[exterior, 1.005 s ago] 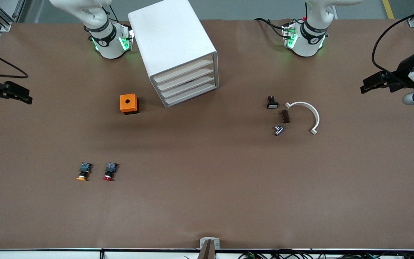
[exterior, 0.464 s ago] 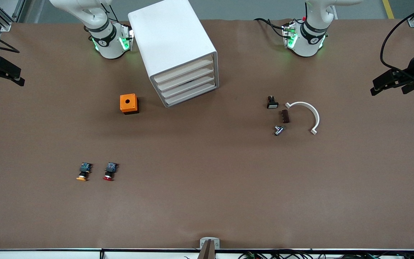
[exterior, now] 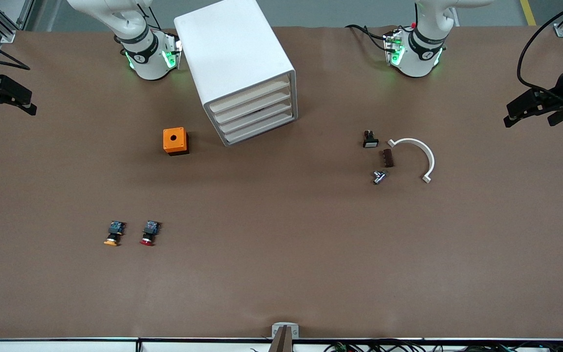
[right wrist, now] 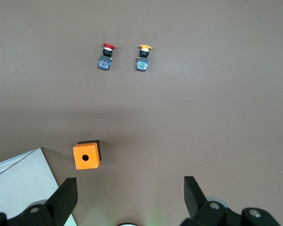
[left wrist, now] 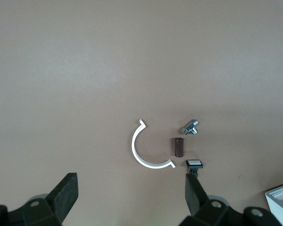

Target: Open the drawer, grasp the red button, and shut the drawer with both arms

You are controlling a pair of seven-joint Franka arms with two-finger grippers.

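The white cabinet (exterior: 235, 58) stands between the arms' bases, and all its drawer fronts (exterior: 254, 110) are shut flush. The red-capped button (exterior: 148, 233) (right wrist: 106, 56) lies on the table, much nearer to the front camera, beside an orange-capped one (exterior: 113, 233) (right wrist: 142, 59). My right gripper (exterior: 10, 110) (right wrist: 129, 197) hangs open and empty over the right arm's end of the table. My left gripper (exterior: 528, 120) (left wrist: 132, 197) hangs open and empty over the left arm's end.
An orange cube with a round hole (exterior: 175, 141) (right wrist: 86, 155) sits beside the cabinet. Toward the left arm's end lie a white half-ring (exterior: 423, 154) (left wrist: 141, 150), a black switch (exterior: 370, 140), a brown block (exterior: 387, 158) and a metal fitting (exterior: 378, 176).
The right gripper has shifted toward the bases' side of the table, the left one outward toward the table's end. Nothing on the table has moved.
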